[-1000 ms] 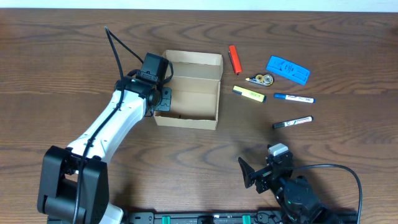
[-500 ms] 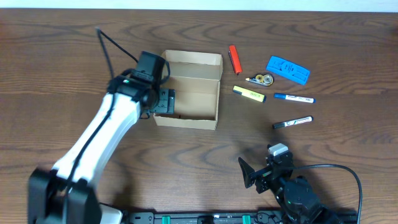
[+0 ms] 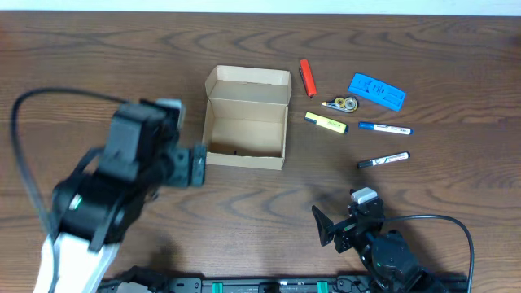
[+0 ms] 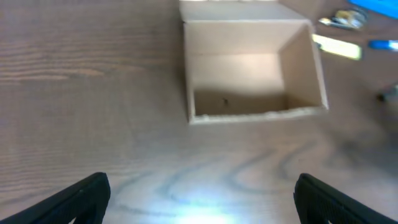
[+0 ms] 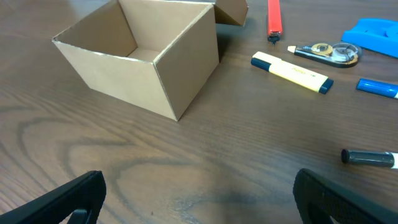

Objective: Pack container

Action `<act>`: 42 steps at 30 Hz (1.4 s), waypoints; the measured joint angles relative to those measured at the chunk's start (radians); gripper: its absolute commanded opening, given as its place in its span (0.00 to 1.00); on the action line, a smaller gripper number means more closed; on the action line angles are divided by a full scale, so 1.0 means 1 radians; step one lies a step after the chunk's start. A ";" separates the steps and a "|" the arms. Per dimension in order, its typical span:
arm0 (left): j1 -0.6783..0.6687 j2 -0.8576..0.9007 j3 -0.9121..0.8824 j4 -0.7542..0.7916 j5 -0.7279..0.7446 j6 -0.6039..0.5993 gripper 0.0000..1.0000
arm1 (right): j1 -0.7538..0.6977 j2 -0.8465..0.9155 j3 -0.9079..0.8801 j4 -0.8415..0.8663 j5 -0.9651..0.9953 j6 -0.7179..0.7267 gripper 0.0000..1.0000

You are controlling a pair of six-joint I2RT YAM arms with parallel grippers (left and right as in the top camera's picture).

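Observation:
The container [image 3: 244,157] is a tan cardboard box standing open left of the table's middle, with its flap lid up at the far side. Inside, only a tiny dark speck shows on the bare floor. My left gripper [image 3: 196,165] hovers just left of the box's near corner, clear of it. In the left wrist view the box [image 4: 236,68] lies ahead and the left gripper [image 4: 199,200] is open and empty. My right gripper [image 3: 326,227] rests at the front edge, open and empty. Its wrist view has the box [image 5: 118,84] at far left, beyond the right gripper [image 5: 199,194].
Right of the box lie a red marker [image 3: 307,78], a blue flat case [image 3: 377,90], a correction tape [image 3: 342,103], a yellow highlighter [image 3: 326,122], a blue marker [image 3: 384,128] and a black marker [image 3: 383,159].
The left arm has drawn back from the box's left wall toward the front left, and its jaws have opened wide. The right arm has not moved.

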 measured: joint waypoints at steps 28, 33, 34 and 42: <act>0.000 -0.195 0.000 -0.205 0.103 0.186 0.95 | 0.000 0.000 0.000 0.007 -0.081 0.006 0.99; 0.000 -0.195 0.000 -0.205 0.103 0.186 0.95 | 0.000 0.000 0.000 -0.003 -0.193 0.035 0.99; 0.000 -0.195 0.000 -0.205 0.103 0.186 0.95 | 0.000 0.000 0.000 0.000 -0.208 0.039 0.99; 0.000 -0.195 0.000 -0.205 0.106 0.186 0.95 | 0.000 0.000 -0.003 0.181 -0.287 0.051 0.99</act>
